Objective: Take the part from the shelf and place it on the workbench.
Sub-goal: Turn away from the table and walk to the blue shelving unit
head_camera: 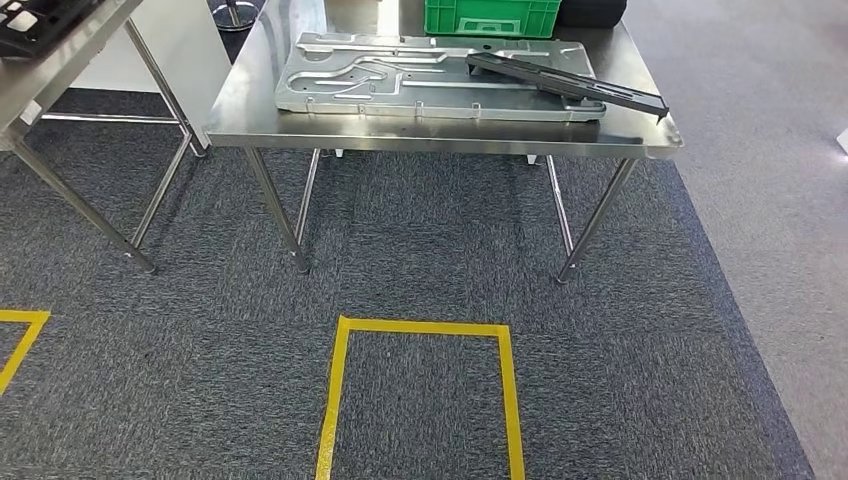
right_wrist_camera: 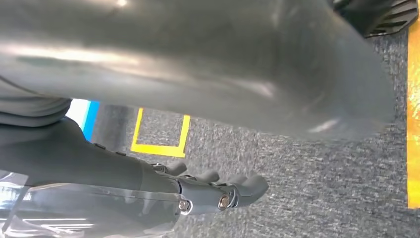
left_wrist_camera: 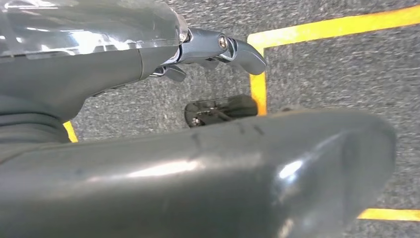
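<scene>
Part on counter, head view.
Dark, long, narrow rail-like part lies flat and slantwise on top of a large stamped sheet-metal panel, which lies flat on the steel counter. One end of the part sits near the panel's middle; the other end overhangs the panel's corner, close to the counter's front edge.

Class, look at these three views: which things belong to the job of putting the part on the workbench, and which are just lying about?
Job:
dark long part, lying on the plate
workbench
left hand, holds nothing
right hand, holds nothing

Lying about:
stamped metal plate
green crate
second table
yellow floor tape
</scene>
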